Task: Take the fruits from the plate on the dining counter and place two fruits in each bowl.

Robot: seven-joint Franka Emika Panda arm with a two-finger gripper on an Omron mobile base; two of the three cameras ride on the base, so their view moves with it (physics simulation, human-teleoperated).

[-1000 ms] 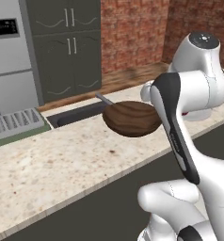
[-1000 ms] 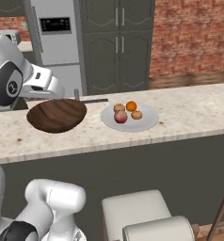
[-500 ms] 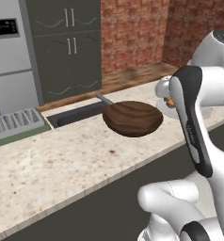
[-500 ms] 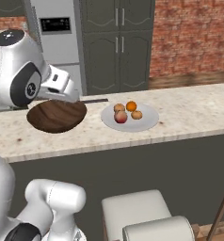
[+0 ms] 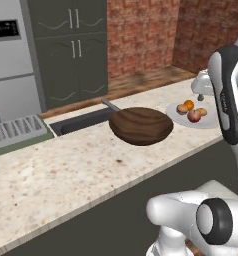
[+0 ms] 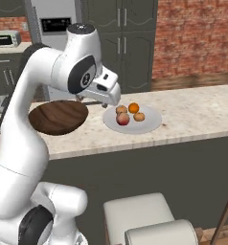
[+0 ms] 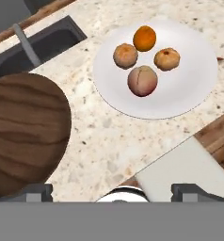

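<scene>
Four fruits (image 7: 143,56) (on the plate (image 7: 194,84)) lie ahead of the open gripper (image 7: 118,190).

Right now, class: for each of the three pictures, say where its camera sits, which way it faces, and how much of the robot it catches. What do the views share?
Left base view: behind the arm, left; faces the dining counter; arm at right.
Right base view: behind, right; arm at left, above the wooden bowl.
Hand view: on the hand, looking down; open pincer tips at bottom.
Shared: the plate bearing four fruits, beside the bowl.
</scene>
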